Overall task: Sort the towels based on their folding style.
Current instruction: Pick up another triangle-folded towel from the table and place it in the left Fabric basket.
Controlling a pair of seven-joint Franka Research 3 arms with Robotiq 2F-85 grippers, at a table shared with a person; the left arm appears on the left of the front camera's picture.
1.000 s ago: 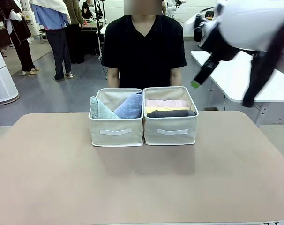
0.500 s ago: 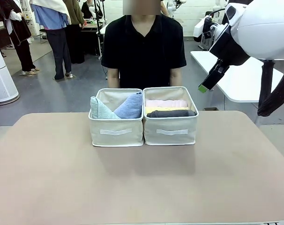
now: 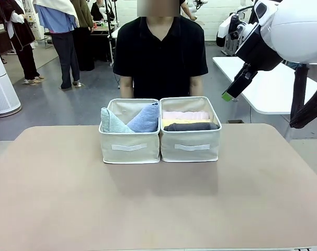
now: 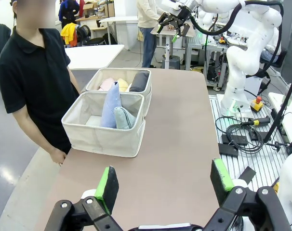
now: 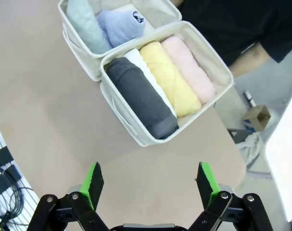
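Tabletop bins (image 3: 129,148), cone towels (image 3: 131,120), rolled towels (image 5: 155,89)

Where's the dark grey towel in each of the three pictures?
Front view: grey towel at the near edge of the right bin.
Left wrist view: far bin, its right end.
Right wrist view: centre, leftmost roll.
Shared landmark: the yellow towel in the same bin, a white roll between them.

Towels (image 3: 158,121) in bins (image 3: 159,145) (sorted)
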